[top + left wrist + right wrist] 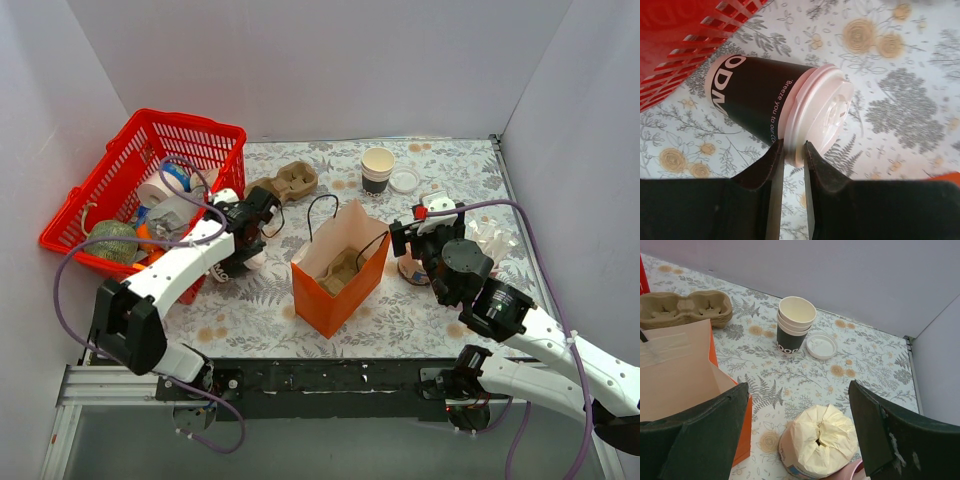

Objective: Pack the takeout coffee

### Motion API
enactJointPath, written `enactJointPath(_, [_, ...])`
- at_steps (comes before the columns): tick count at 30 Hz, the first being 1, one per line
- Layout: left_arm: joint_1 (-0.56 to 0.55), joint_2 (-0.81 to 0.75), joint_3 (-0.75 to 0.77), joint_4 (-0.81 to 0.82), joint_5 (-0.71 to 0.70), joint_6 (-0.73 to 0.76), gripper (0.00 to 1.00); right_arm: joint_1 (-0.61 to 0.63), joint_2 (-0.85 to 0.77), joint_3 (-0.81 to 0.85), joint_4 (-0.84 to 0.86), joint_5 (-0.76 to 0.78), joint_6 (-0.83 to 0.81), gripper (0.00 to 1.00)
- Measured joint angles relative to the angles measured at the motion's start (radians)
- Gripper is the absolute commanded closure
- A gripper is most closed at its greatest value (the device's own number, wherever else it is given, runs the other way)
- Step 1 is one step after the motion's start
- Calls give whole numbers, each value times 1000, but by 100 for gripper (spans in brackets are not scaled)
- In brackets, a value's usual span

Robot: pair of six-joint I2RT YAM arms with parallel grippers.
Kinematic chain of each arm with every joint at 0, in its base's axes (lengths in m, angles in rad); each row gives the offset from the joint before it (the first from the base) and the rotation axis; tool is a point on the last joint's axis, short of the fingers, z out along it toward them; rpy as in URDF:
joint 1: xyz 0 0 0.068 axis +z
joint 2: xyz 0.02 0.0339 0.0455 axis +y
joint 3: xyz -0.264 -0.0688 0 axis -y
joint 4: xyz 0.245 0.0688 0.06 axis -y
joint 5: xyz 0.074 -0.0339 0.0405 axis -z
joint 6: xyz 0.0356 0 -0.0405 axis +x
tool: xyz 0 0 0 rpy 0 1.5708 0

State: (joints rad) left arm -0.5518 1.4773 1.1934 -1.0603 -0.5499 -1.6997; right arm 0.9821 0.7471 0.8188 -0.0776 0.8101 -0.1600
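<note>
On its side, the coffee [765, 100] is being lifted off the tabletop [900, 110] beside the basket [670, 30], lid end toward the nearer left tool [792, 150], whose fingers [820, 172] nearly meet across its rim; right tool [799, 387] spread wide, well apart.

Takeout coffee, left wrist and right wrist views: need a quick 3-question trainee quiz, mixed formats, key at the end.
1. True or false: the takeout coffee stands upright.
2. Pick one. The loose white lid lies: A) on the table beside the lidless cups; B) in the red basket; C) inside the orange bag.
3. Fill the blank: the left gripper has its jaws narrowed on either side of the rim of the coffee's ____.

Key: 1 false, it is on its side; 2 A; 3 lid.
</note>
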Motion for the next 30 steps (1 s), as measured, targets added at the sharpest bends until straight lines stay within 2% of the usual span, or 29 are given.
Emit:
enactJointPath(15, [0,-408,20,134,88,62,100,0,-2,0,0,0,0,13])
enactJointPath(23, [0,-579,168,344,132,148,100,0,-10,15,-18,-1,19,13])
enactJointPath(28, [1,-570,263,504,364,201,100,0,-5,65,-82,11,53,13])
enactJointPath(30, [3,-535,283,592,552,202,100,0,-6,83,-109,21,66,14])
